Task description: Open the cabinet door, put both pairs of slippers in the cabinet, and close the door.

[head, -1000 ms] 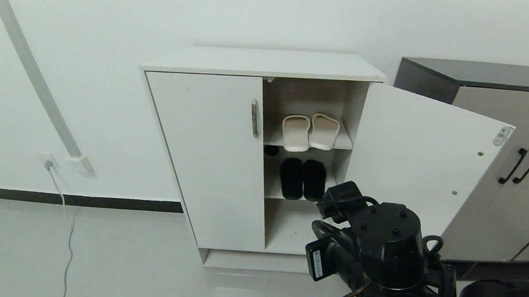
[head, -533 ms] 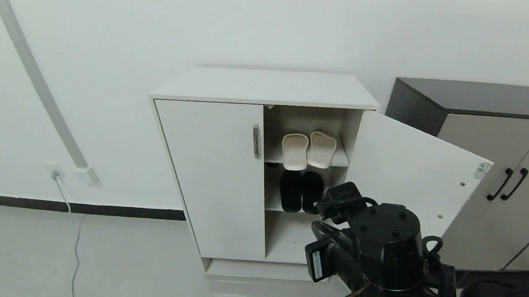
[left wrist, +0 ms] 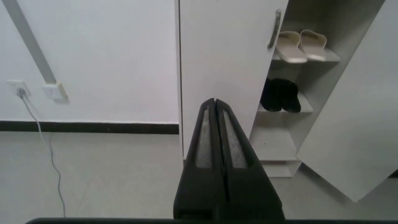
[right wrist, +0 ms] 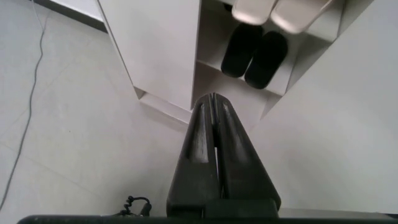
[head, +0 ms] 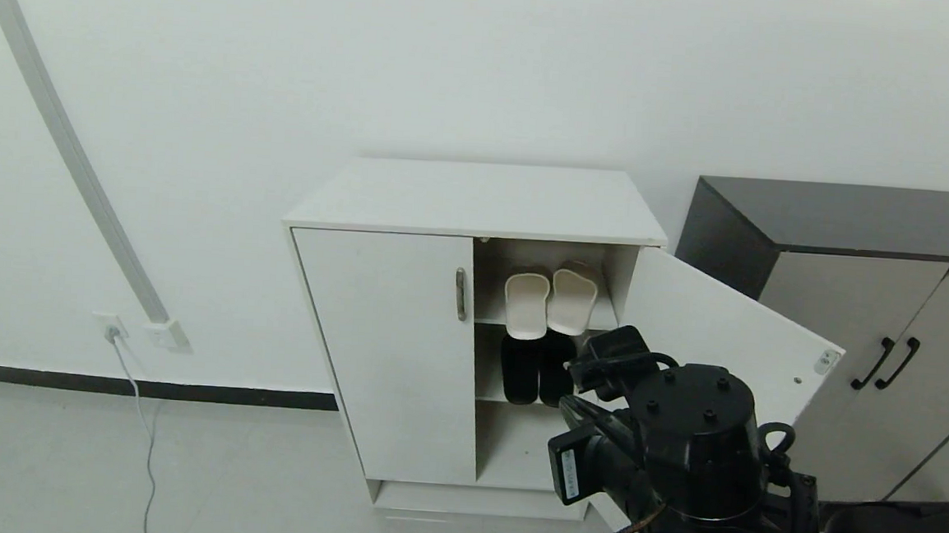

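The white cabinet stands against the wall with its right door swung open and its left door closed. A cream pair of slippers lies on the upper shelf, and a black pair on the shelf below. Both pairs show again in the left wrist view, cream above black, and in the right wrist view, cream above black. My left gripper is shut and empty, well back from the cabinet. My right gripper is shut and empty in front of the open side.
A grey cabinet with black handles stands right of the open door. A wall socket with a hanging cable sits at the left. Bare tiled floor lies in front of the cabinet.
The whole head view has shifted: the cabinet sits lower and looks smaller, so the camera has risen. The open door appears less widely swung. Slippers stay on their shelves.
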Robot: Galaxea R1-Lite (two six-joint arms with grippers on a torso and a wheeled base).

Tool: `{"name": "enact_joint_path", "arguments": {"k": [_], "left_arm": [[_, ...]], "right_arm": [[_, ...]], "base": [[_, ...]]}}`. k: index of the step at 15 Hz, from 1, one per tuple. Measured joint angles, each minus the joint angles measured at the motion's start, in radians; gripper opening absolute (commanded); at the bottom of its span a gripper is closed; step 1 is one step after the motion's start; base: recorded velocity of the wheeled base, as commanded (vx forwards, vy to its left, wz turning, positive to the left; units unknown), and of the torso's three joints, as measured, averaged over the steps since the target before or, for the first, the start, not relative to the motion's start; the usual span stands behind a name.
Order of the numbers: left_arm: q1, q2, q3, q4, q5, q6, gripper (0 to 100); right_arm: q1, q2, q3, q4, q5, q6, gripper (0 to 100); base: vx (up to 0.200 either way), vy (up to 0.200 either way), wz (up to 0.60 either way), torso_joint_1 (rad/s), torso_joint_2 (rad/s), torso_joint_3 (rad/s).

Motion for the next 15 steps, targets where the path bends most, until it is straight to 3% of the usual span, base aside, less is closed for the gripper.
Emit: {"name": "enact_joint_path", "arguments": {"k": [9,15], "left_arm": [[0.0,0.0,0.0,0.0,0.0,0.0,0],[0.0,0.0,0.0,0.0,0.0,0.0,0]], "right_arm": [[0.0,0.0,0.0,0.0,0.0,0.0,0],[0.0,-0.001,0.0,0.0,-0.001,-0.006,0]], "base": [[0.0,0.0,0.0,0.25,-0.57,-0.329],[0.0,0.0,0.0,0.194,-0.42,-0.233]]}}
